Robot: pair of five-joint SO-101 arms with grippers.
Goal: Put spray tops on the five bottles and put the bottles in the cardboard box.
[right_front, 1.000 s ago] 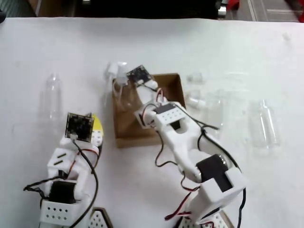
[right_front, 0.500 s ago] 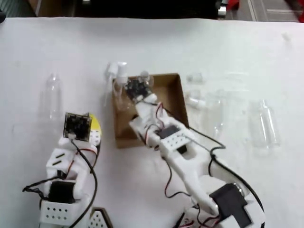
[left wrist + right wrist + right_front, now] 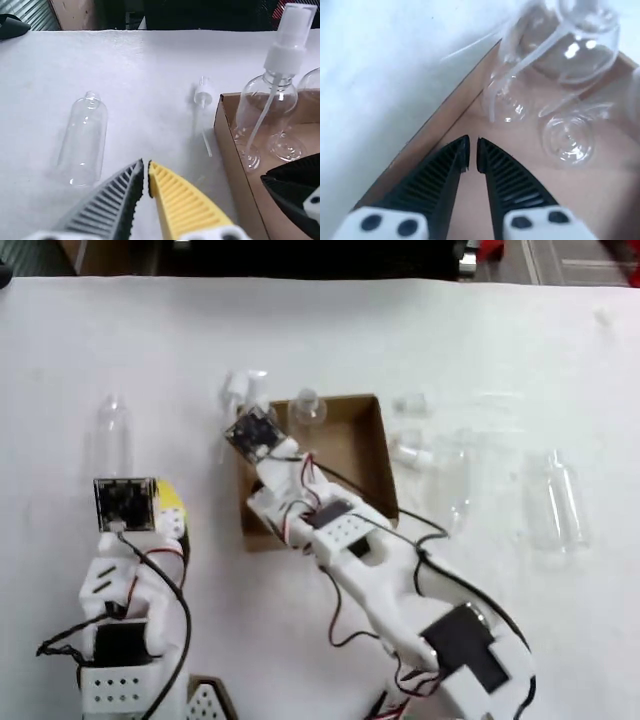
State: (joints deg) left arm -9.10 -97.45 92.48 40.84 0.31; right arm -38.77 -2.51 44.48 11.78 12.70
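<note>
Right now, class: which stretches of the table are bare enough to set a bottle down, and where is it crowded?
Bare: the far strip of table beyond the cardboard box; the near patch between the left arm and right arm. Crowded: right of the box, where clear bottles and spray tops lie close.

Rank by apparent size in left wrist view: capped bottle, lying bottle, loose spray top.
1. Capped bottle, largest.
2. Lying bottle; foreshortened, so the gap is unsure.
3. Loose spray top, clearly smallest.
</note>
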